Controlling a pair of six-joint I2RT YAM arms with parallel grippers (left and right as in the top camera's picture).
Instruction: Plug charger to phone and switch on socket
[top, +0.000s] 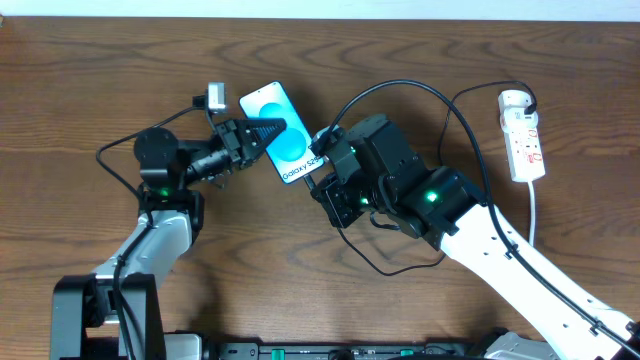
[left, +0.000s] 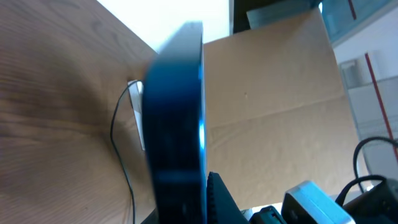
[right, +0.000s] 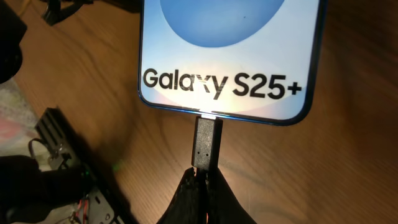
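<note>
Overhead: the phone (top: 283, 133) is screen-up toward the far edge of the table (top: 90, 60), left of the middle. The left tool (top: 258, 134) pinches its long side, which I judge to be a brace so the phone cannot slide under a push. The right tool (top: 322, 165) meets the phone's lettered end. The socket (top: 523, 135) lies well apart, near the far right corner. Mostly bare wood lies between it and the right arm, so a reach there looks fairly open.

Left wrist: the phone shows edge-on and blurred, just beside one black finger (left: 217, 196). The grip looks closed on it.

Right wrist: the right tool is closed narrow on the charger (right: 207, 144) plug. It holds the plug in line with the phone's end, tip touching the middle of that edge — whether it is fully seated I cannot tell.
</note>
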